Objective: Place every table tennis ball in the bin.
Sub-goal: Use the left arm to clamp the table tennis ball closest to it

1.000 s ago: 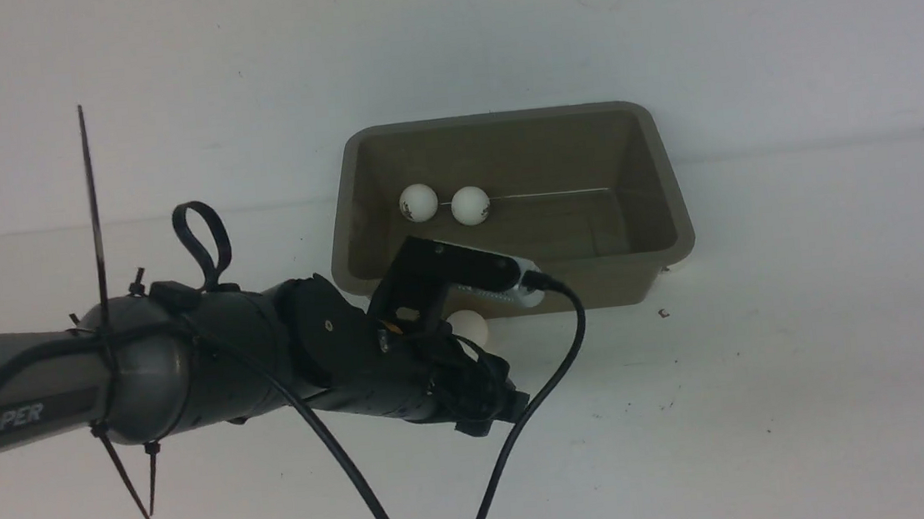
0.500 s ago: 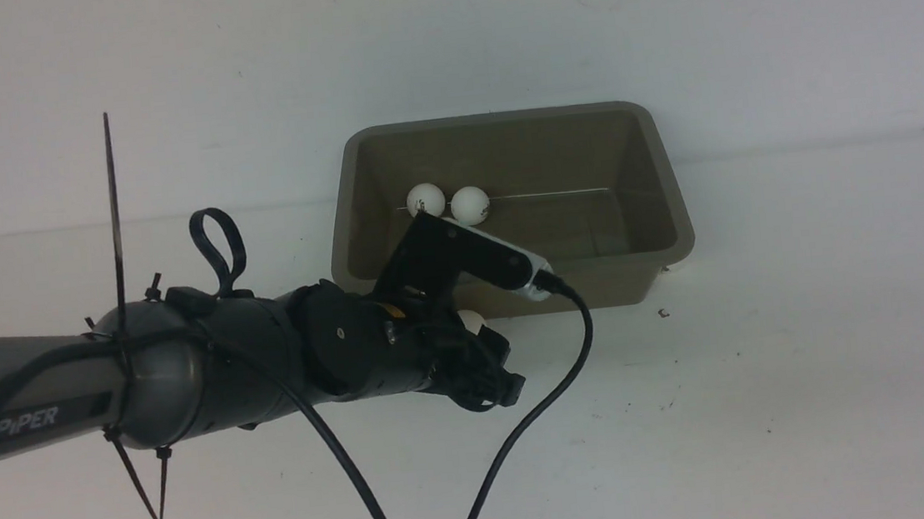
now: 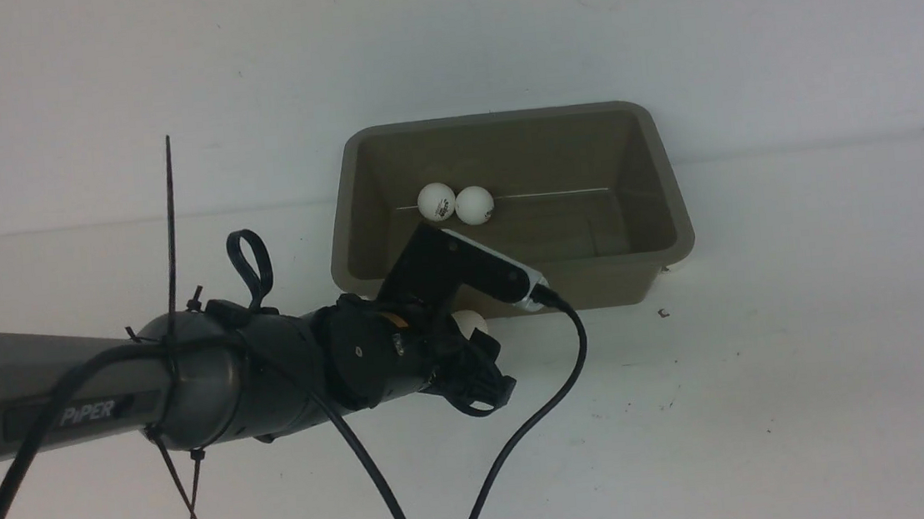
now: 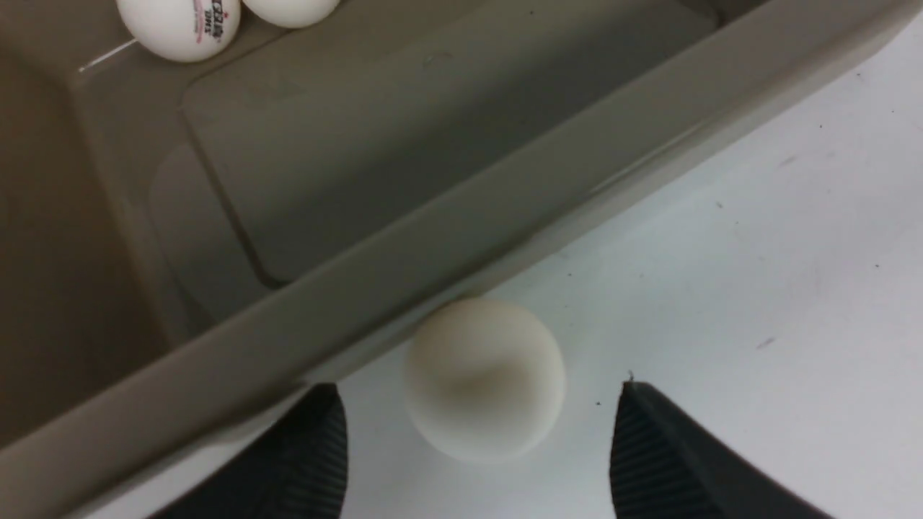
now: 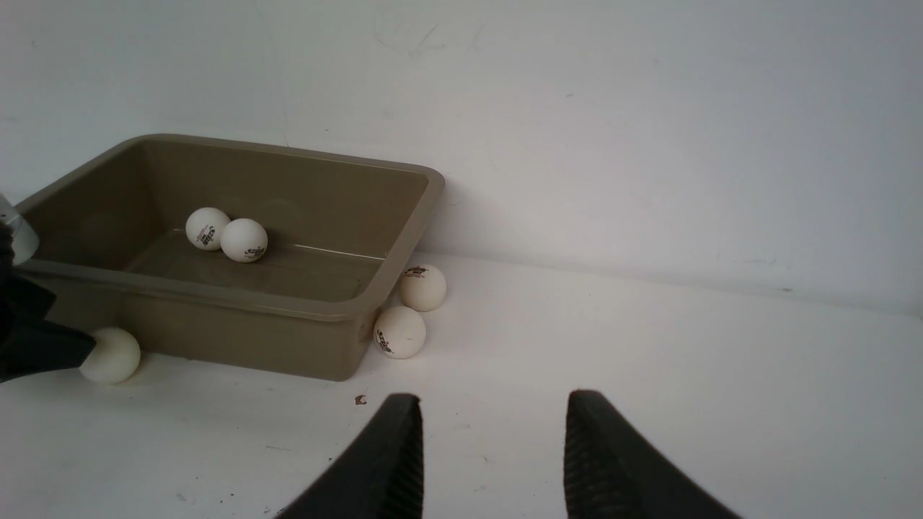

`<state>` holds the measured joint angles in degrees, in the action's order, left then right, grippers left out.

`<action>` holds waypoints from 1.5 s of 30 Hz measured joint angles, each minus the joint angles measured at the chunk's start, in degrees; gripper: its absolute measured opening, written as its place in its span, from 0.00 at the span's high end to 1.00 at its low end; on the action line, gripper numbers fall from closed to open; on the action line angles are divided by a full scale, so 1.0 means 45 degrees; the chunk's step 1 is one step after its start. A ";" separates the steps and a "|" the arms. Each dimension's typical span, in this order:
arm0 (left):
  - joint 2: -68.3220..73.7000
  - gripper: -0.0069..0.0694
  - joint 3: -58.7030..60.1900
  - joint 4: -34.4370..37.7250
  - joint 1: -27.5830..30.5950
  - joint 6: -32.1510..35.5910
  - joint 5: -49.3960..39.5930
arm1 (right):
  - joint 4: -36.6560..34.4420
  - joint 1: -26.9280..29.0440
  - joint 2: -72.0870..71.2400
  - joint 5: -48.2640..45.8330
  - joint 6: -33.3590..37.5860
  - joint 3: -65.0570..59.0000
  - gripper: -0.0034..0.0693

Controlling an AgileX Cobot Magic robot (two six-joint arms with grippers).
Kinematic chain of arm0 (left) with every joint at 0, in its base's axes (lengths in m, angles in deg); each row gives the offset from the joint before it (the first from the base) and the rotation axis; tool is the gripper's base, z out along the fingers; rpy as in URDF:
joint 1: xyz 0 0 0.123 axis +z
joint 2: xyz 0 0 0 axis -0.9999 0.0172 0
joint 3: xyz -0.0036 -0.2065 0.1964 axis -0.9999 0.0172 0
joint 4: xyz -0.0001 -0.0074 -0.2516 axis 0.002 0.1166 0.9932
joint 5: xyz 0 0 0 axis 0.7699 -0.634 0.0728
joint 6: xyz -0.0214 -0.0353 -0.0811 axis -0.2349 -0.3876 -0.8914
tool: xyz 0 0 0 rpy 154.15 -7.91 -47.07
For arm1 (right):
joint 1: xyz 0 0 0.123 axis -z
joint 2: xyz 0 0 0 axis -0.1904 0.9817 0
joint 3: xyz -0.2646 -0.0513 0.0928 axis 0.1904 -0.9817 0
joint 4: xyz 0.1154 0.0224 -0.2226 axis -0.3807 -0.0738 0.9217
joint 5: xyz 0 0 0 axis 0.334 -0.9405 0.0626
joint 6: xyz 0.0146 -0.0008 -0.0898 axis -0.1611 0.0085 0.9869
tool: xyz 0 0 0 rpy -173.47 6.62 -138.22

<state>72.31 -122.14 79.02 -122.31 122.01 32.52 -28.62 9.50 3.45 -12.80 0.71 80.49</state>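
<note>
1. Progress is sitting at two of five: a marked ball [image 3: 436, 201] and its neighbour [image 3: 474, 205] are lying against each other inside the bin [image 3: 544, 148], around 10 o'clock on its floor in the front view.
2. Three are waiting out on the table [image 3: 775, 391]. The near ball [image 4: 483, 378] is resting right against the bin's near wall, about 7 o'clock from the bin's middle.
3. The left pincer [image 4: 477, 393] is hovering around it with its fingers spread, one on each side and neither touching, so it's gripping nothing yet.
4. The other two, a far ball [image 5: 423, 287] and a corner ball [image 5: 399, 331], are huddling just beside each other against the bin's short wall. I'm guessing roughly 3 to 4 o'clock, since the front view is hiding them.
5. The right pincer [image 5: 494, 396] is idling well apart from everything, released and holding nothing.
6. Looks-wise, the balls are coming across as small, matte and off-white, some with a small printed mark. The bin is looking like a grey-brown tub with a flared rim, many balls wide.
</note>
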 joint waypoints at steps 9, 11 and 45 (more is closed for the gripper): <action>0.0881 0.33 -0.0539 0.0000 -0.0113 -0.0157 0.0041 | -0.0009 0.0000 0.0000 0.0000 0.0000 0.0000 0.59; 0.0980 0.33 -0.0609 0.0000 -0.0162 -0.0178 0.0052 | -0.0009 0.0000 0.0000 0.0000 0.0000 0.0000 0.59; 0.1181 0.91 -0.0651 0.0005 -0.0258 -0.0472 0.0416 | -0.0042 0.0000 0.0000 0.0000 0.0000 0.0000 0.59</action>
<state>77.62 -125.07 79.04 -123.47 119.88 34.40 -28.80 9.50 3.45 -12.80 0.71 80.49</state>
